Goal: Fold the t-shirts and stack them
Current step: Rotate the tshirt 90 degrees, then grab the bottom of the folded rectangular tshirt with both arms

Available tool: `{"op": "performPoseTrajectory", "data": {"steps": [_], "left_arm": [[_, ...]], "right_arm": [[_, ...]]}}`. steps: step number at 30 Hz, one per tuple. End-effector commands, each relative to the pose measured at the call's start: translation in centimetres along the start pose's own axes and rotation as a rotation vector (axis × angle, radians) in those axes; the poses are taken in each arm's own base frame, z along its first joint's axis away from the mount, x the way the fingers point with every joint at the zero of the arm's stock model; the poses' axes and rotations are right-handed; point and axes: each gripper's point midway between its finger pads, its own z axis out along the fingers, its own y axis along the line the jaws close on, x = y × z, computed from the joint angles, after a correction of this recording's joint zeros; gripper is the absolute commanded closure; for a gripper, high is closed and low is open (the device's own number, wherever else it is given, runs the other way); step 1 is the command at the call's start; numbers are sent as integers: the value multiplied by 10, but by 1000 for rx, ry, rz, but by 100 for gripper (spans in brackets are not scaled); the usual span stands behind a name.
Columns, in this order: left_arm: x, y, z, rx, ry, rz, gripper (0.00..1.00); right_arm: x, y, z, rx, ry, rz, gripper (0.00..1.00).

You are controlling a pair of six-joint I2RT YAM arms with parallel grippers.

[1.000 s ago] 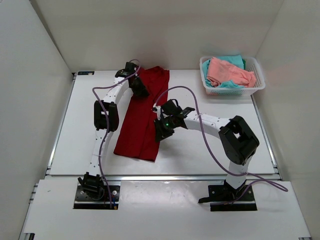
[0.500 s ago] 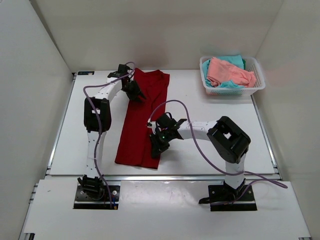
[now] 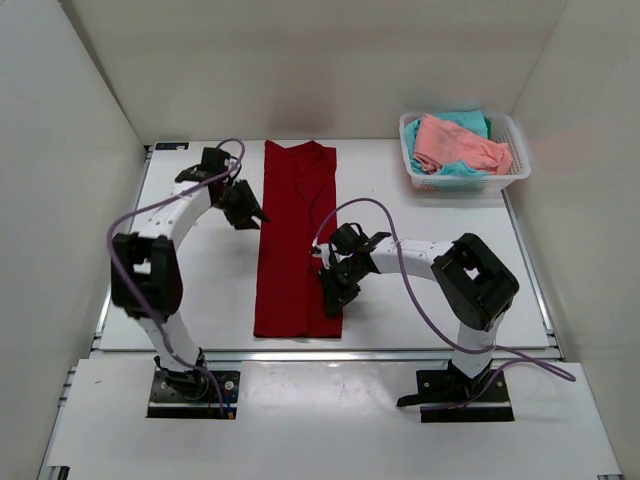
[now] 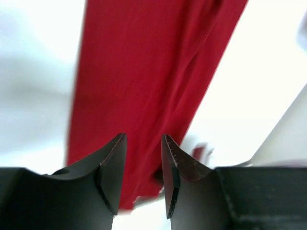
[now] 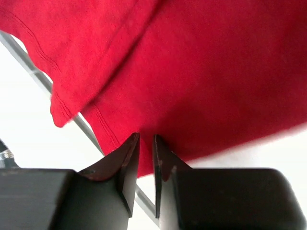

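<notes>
Dark red t-shirt (image 3: 285, 260): whole strip overhead; hem stitching right wrist.

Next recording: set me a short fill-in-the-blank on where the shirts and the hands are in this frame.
The dark red t-shirt lies on the ___.
The salmon pink t-shirt sits in the white ___, on the teal t-shirt.
The left hand holds ___.
The right hand is at the edge of the dark ___ t-shirt.
Missing: table; basket; nothing; red.
</notes>
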Motion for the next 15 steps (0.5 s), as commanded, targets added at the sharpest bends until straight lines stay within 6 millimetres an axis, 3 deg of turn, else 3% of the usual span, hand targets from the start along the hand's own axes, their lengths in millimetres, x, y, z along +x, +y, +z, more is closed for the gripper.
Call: {"op": "performPoseTrajectory", "data": {"steps": [1, 3, 5, 6, 7, 8, 10, 11, 12, 15], "left_arm": [[53, 27, -28, -94, 9, 77, 53], [83, 35, -45, -108, 5, 126, 51], [124, 58, -42, -170, 44, 158, 49], [134, 53, -48, -147, 24, 176, 49], [148, 69, -48, -170, 21, 158, 48], [164, 84, -42, -194, 42, 153, 48], [178, 96, -45, -183, 11, 107, 47], [184, 107, -44, -190, -8, 87, 45], [190, 118, -40, -198, -8, 77, 44], [205, 129, -34, -184, 9, 64, 39]], "right_arm": [[-12, 4, -31, 81, -38, -70, 85], [-23, 10, -50, 109, -89, -52, 82], [-29, 17, -70, 144, -172, 23, 77], [-25, 9, -72, 172, -197, 63, 74], [-30, 10, -82, 183, -263, 121, 73], [-19, 10, -87, 181, -292, 200, 68], [5, 1, -79, 174, -323, 317, 64], [3, 8, -81, 145, -369, 351, 61], [19, 7, -75, 132, -360, 410, 62], [39, 8, -57, 109, -333, 485, 59]]}}
